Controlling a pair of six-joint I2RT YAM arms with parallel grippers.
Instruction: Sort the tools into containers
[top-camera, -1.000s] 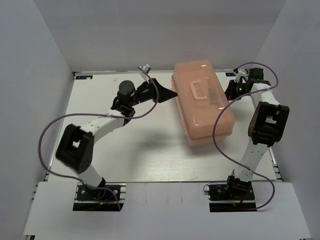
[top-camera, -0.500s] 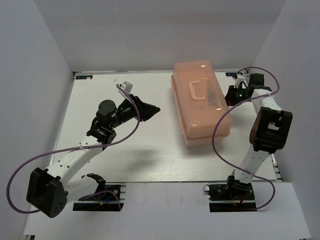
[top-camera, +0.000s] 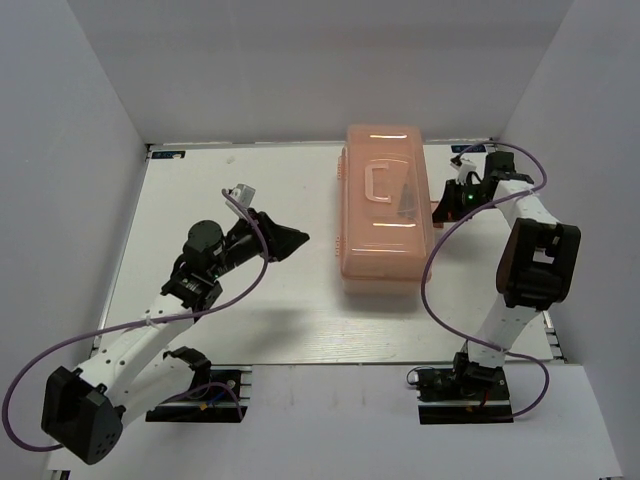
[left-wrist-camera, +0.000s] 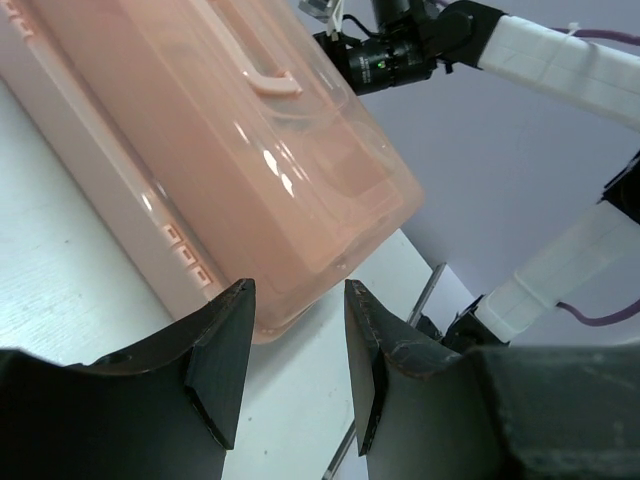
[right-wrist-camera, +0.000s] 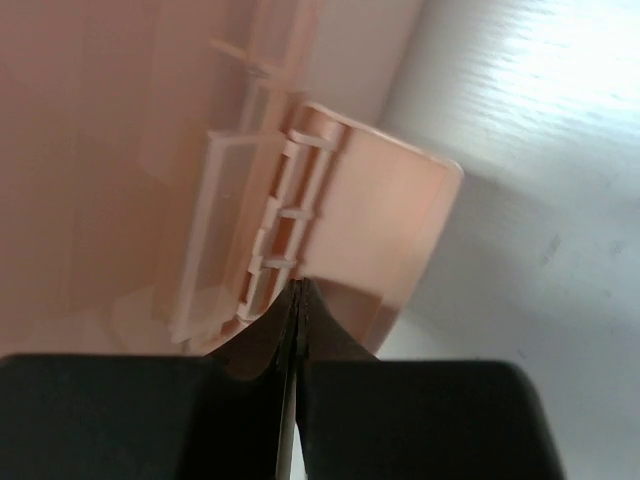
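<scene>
- While the right claw is clenched, its tips at the latch flap and pinching nothing I can make out, the left claw hangs released, apart from the toolbox.
- The toolbox sits lid side up on the counter between the arms. Its long axis runs near-to-far and its latch side faces the right arm.
- It is probably stiff, light and glossy-slick, and best taken by the handle or the latch.

The white table carries one thing: a translucent salmon-pink toolbox, lid side up, standing flat right of centre and toward the far edge. Its long sides run near to far, and its base rests on the tabletop along its whole length — a soft shadow lies at its near end.
</scene>
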